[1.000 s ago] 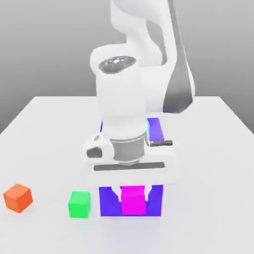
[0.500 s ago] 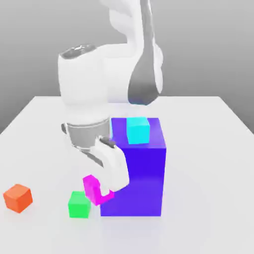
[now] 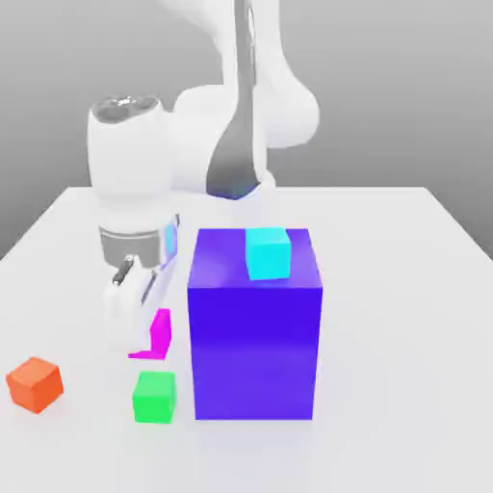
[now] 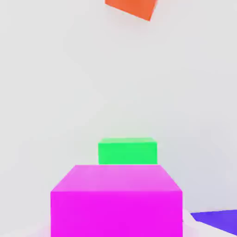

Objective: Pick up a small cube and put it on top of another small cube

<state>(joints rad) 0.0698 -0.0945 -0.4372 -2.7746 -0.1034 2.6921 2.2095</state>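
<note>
The magenta cube (image 3: 160, 333) is held aloft in closed fingers (image 3: 135, 327) (grasp done); placement on the green cube (image 3: 154, 397) remains.

Small matte magenta cube (image 3: 159, 333), small matte green cube (image 3: 154, 397), smooth large purple block (image 3: 255, 337), glossy white plastic-looking robot arm (image 3: 144, 164), smooth pale matte table (image 3: 404, 318)
</note>
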